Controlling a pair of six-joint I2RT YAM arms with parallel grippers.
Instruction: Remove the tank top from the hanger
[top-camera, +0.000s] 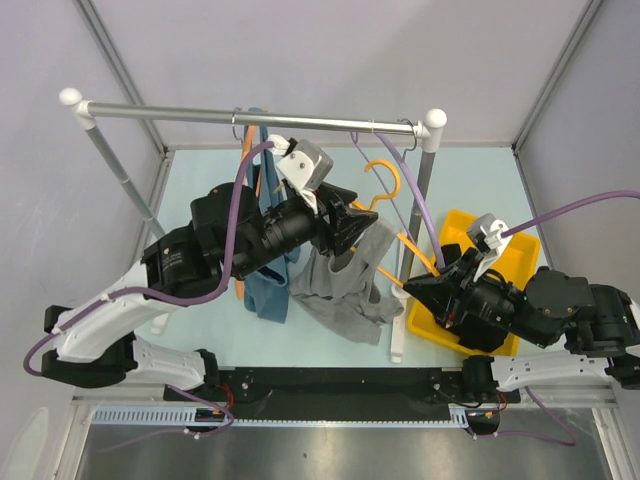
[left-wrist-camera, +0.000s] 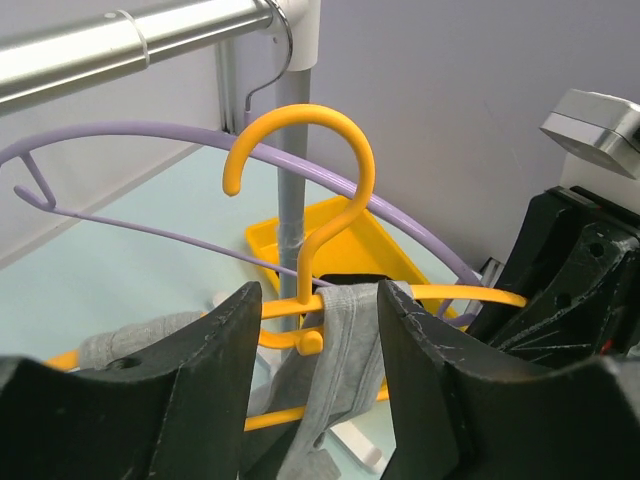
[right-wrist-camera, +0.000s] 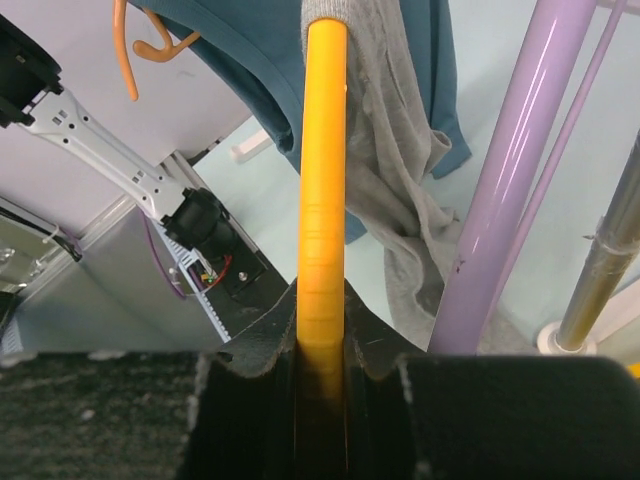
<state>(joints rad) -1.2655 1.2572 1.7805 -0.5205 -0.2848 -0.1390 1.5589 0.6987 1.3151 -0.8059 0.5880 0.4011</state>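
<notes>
The yellow hanger (top-camera: 384, 181) is off the rail, its hook free in the air (left-wrist-camera: 330, 150). The grey tank top (top-camera: 345, 285) hangs from it, with one strap (left-wrist-camera: 352, 335) draped over the hanger's shoulder beside the neck. My left gripper (left-wrist-camera: 318, 300) is open, its jaws on either side of that strap without touching it; in the top view it sits at the hanger's neck (top-camera: 350, 228). My right gripper (right-wrist-camera: 322, 300) is shut on the hanger's arm (right-wrist-camera: 322, 170), at its lower right end (top-camera: 425, 283). The grey cloth (right-wrist-camera: 385, 150) hangs just beyond that grip.
A purple hanger (top-camera: 400, 175) (right-wrist-camera: 510, 170) hangs on the rail (top-camera: 260, 118) right behind the yellow one, close to my right gripper. A blue garment (top-camera: 268, 290) hangs at the left. The rack post (top-camera: 420, 200) and a yellow bin (top-camera: 510, 250) stand at the right.
</notes>
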